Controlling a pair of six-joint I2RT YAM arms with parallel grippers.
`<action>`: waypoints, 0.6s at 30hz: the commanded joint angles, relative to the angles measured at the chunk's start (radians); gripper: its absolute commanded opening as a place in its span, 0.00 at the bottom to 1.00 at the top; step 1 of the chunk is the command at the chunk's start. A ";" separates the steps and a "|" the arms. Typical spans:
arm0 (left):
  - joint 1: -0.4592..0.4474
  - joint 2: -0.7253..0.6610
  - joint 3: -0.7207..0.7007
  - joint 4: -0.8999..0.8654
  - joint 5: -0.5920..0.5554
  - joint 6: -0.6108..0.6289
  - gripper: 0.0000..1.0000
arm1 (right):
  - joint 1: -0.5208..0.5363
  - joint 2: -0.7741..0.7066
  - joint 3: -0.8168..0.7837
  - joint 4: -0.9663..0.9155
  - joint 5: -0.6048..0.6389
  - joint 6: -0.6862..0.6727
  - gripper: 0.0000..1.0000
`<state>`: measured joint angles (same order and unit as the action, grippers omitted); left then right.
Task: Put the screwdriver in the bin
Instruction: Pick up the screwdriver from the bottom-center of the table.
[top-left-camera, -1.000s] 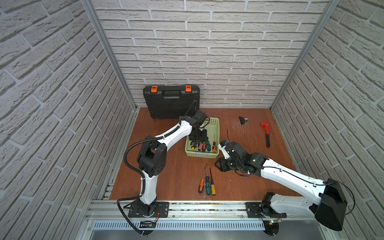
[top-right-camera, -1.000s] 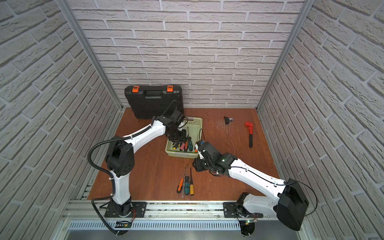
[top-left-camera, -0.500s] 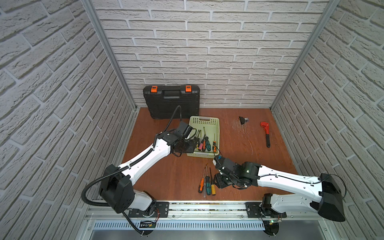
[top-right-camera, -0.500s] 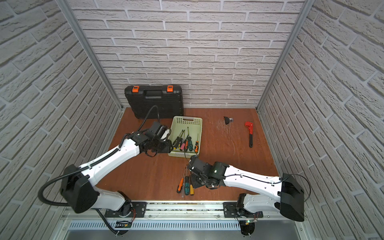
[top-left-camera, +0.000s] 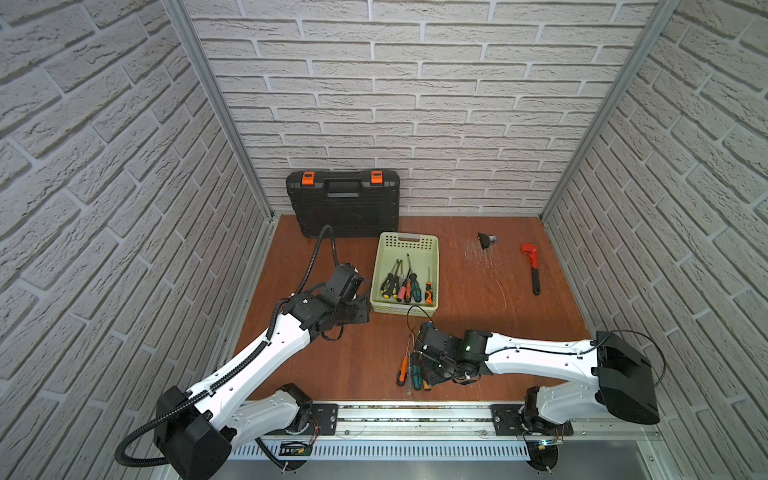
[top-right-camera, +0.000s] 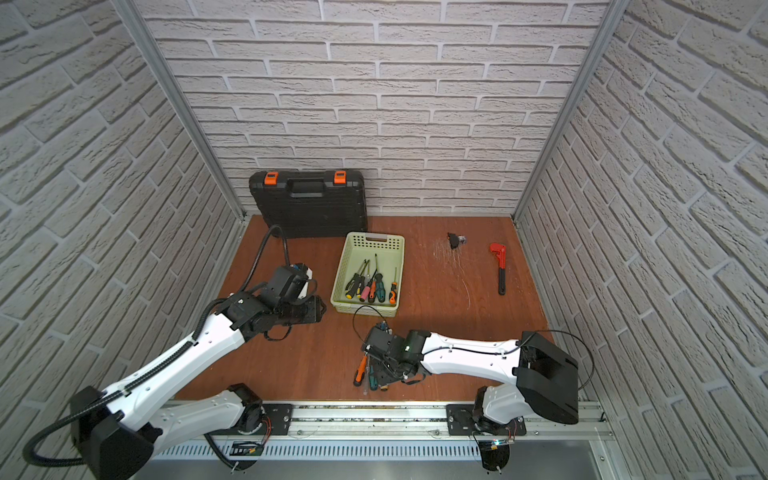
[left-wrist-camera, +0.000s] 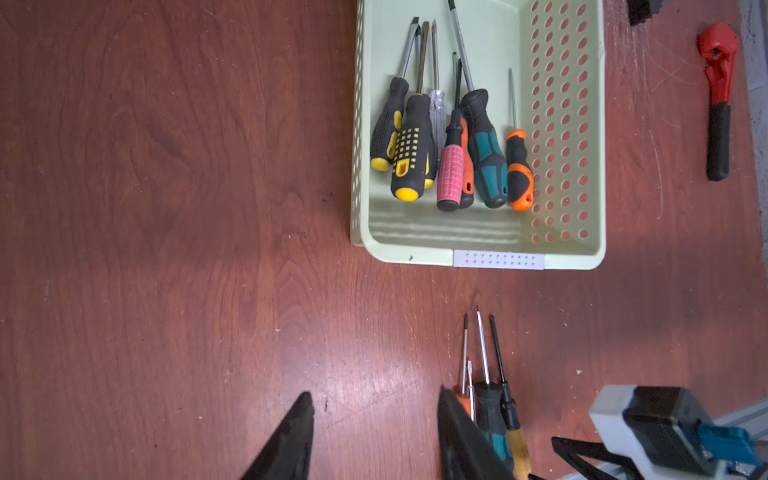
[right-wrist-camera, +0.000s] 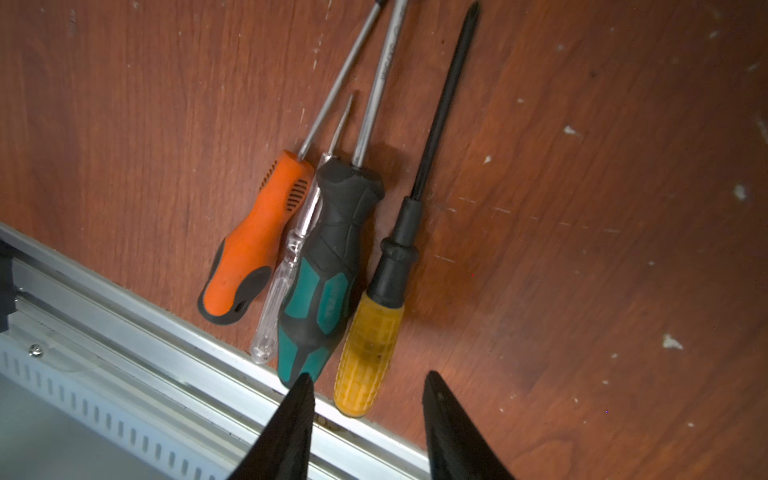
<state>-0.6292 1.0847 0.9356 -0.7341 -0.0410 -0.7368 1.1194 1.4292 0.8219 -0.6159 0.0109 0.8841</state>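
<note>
Both top views are showing you a scuffed red-brown wood desk w/ white brick walls on 3 sides; left claw & right claw are hanging open, empty.

On the wooden tabletop, a black toolcase with two orange latches stands on edge at 11 o'clock, against the white brick wall. A small black part lies at 1 o'clock. A red pipe wrench, black-handled, lies at 2 o'clock. An aluminium rail borders the 6 o'clock edge.
</note>
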 joint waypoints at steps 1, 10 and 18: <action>0.006 -0.016 -0.009 0.004 -0.024 -0.009 0.50 | 0.007 0.036 0.032 0.004 0.021 0.002 0.45; 0.017 -0.042 -0.016 -0.019 -0.029 -0.021 0.50 | 0.006 0.082 0.042 -0.013 0.034 0.006 0.44; 0.025 -0.056 -0.017 -0.042 -0.039 -0.027 0.50 | 0.004 0.137 0.062 -0.028 0.044 -0.004 0.41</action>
<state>-0.6125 1.0458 0.9333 -0.7624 -0.0570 -0.7570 1.1194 1.5677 0.8700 -0.6338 0.0315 0.8822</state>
